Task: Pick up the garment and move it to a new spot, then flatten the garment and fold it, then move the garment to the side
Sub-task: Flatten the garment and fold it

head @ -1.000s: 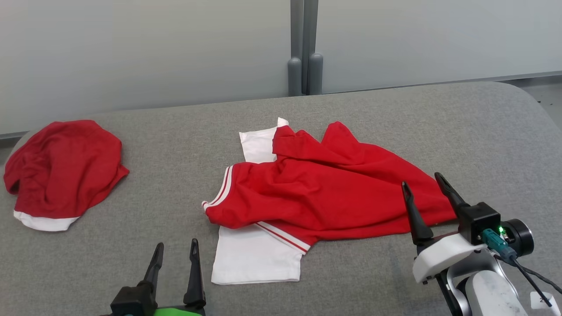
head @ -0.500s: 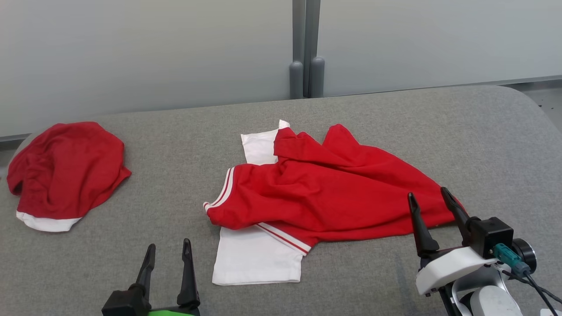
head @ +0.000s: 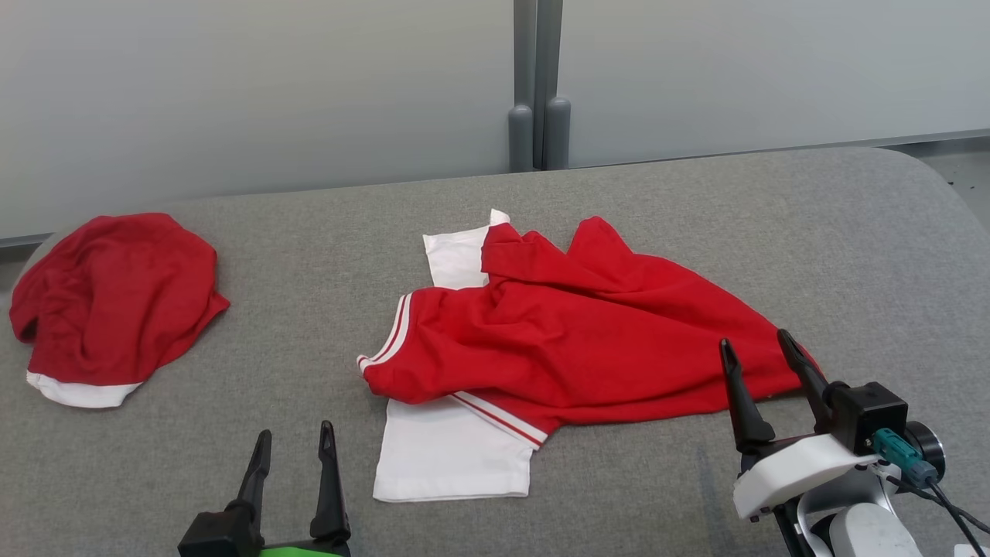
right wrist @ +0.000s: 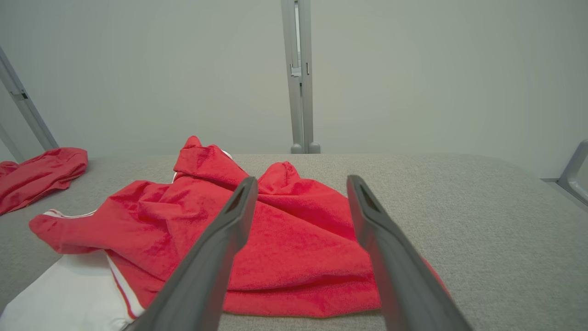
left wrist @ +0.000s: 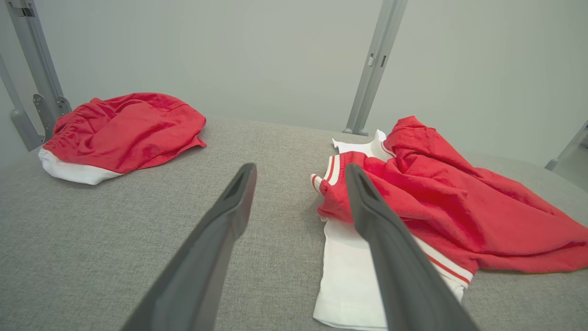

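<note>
A crumpled red and white garment with striped trim lies in the middle of the grey table; it is also in the left wrist view and the right wrist view. My right gripper hovers open over the garment's right end, holding nothing. Near the front edge, to the left of the white sleeve, my left gripper is open and empty.
A second red garment with a white hem lies bunched at the table's far left. A grey post stands behind the table against a pale wall. Bare grey cloth surface lies between the two garments and at the right.
My right gripper has drawn back toward the front edge and sunk lower in the head view. The left gripper has also slipped back a little. The garments have not moved.
</note>
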Available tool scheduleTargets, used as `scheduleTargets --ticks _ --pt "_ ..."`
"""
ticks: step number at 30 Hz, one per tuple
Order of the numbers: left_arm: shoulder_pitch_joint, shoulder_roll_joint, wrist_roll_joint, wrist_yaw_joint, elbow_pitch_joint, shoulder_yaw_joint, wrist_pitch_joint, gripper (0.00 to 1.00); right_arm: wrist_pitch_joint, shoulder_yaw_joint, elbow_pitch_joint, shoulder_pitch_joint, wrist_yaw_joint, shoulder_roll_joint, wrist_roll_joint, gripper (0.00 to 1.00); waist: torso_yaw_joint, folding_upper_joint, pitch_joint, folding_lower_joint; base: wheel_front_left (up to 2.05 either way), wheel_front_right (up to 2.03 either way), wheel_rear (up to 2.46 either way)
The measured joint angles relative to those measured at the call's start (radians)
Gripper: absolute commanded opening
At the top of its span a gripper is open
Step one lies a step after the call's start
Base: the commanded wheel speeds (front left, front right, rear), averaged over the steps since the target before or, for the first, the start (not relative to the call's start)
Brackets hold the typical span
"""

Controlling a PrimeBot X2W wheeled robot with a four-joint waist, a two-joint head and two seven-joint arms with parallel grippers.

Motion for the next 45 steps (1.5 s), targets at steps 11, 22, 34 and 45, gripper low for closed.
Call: scheduleTargets --ticks 11,22,34,45 --pt "-0.006 0.009 -0.009 -0.02 0.057 -0.042 0.059 1.0 0.002 0.007 0.005 -0.001 0.0 0.0 -0.001 1.0 -0.001 0.0 0.009 0.0 0.0 0.0 0.0" --pt "-0.065 0.004 -0.054 -0.077 0.246 -0.088 0.173 1.0 0.013 0.013 0.005 -0.002 0.0 0.001 -0.003 1.0 -0.021 0.0 0.023 0.0 0.0 0.0 0.0" --pt "-0.167 -0.016 -0.078 -0.098 0.437 -0.103 0.187 1.0 0.013 0.01 0.006 -0.011 0.0 0.0 -0.006 1.0 -0.069 0.0 0.044 0.0 0.0 0.0 0.0" --pt "-0.211 -0.027 -0.098 -0.116 0.52 -0.11 0.154 0.62 0.009 0.005 0.007 -0.016 0.0 0.001 -0.007 1.0 -0.089 0.0 0.05 0.0 0.0 0.0 0.0"
